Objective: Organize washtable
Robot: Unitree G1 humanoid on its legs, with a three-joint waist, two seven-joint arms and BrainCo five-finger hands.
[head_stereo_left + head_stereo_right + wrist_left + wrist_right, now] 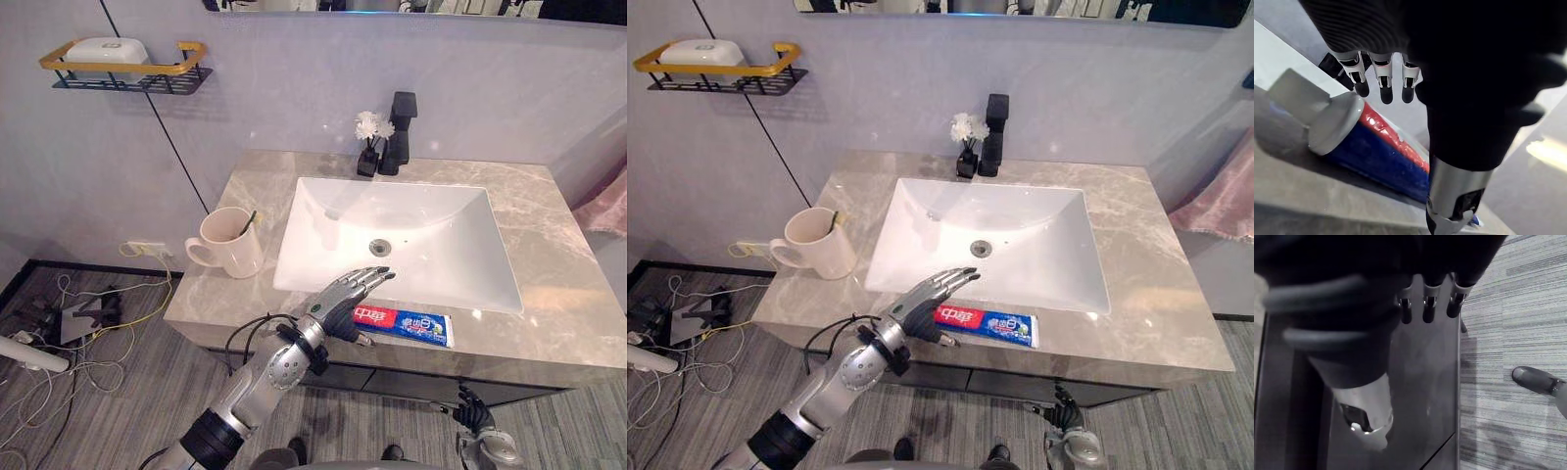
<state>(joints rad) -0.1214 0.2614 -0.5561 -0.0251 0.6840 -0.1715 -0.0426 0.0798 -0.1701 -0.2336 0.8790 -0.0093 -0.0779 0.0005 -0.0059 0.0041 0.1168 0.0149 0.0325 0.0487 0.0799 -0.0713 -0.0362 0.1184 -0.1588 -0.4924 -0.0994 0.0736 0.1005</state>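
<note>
The toothpaste tube [409,324] lies flat on the front strip of the bench [549,294], between the sink's near rim and the bench's front edge. It is red at the cap end and blue further along. Its white cap [1334,125] sits under the left hand [345,300], and the rest of the tube runs out to that hand's right. The left hand is open, with its fingers [1382,81] straight and reaching over the cap end towards the sink and its thumb lowered close beside the tube. I cannot tell whether the thumb or the palm touches the tube.

Just beyond the fingertips is the white sink [323,211], sunk into the bench. Far past them, at the back of the bench, stands a black tap [400,132] with a small black vase of white flowers [370,129] just beside it. Well off to the hand's left, near the bench's left edge, stands a cream mug [230,245] with a slim stick-like item leaning in it. On the wall above, further left, is a yellow-railed shelf [125,70] carrying a white soap box [106,49]. A pink towel [607,211] hangs at the far right.

The right hand [475,411] hangs below the bench's front edge, well to the right of the left hand. Its fingers [1426,308] are loose and hold nothing
</note>
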